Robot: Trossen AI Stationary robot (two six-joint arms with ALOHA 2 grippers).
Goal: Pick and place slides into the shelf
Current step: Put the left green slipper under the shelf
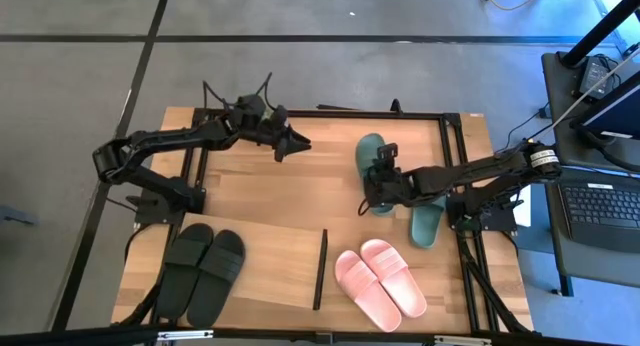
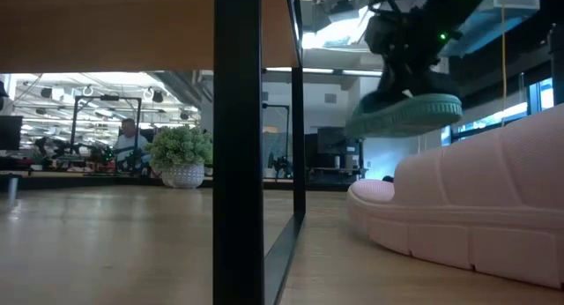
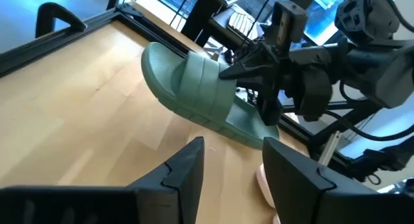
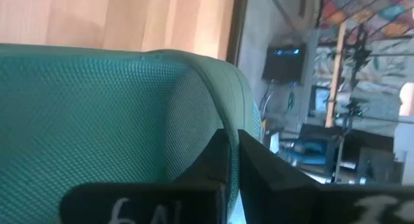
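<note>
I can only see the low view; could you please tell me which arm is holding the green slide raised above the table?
Observer: The right gripper is shut on that dark green rubber slide, holding it off the wooden tabletop.
Operator: Thank you. Where is its partner?
Observer: The second dark green slide lies flat near the tabletop's right edge, ungripped.
Operator: And is the left arm busy?
Observer: No. The left gripper hovers open and empty over bare tabletop, apart from the held slide.
</note>
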